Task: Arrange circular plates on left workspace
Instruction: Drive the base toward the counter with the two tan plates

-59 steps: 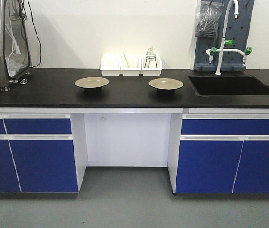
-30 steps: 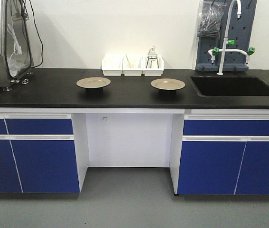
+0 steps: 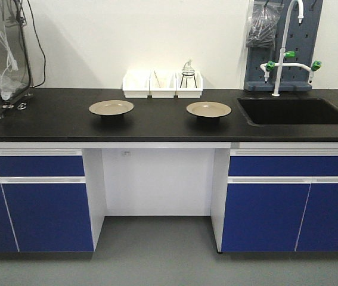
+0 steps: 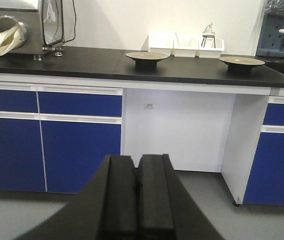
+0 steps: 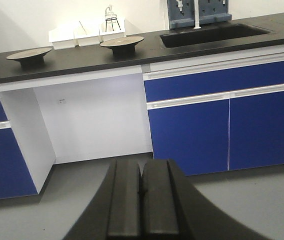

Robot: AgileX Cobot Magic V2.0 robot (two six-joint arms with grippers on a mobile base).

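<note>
Okay, left gripper (image 4: 136, 192), right gripper (image 5: 142, 195) clenched, empty; I roll closer, square to 2 plates (image 3: 111, 107) (image 3: 208, 109), open before reaching.

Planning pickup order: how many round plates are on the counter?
2. Both stand on the countertop: the left plate front-left of the white bins, the right plate nearer the sink. None looks hidden.

Left plate (image 3: 111, 108): round, glossy tan, thin dark rim, dark underside, sitting level, just left of frame centre. Right plate (image 3: 208, 109): same look, level, right of centre, well apart from the first. Both rest on the matte black countertop (image 3: 55, 119), which spans the frame's middle band.
</note>
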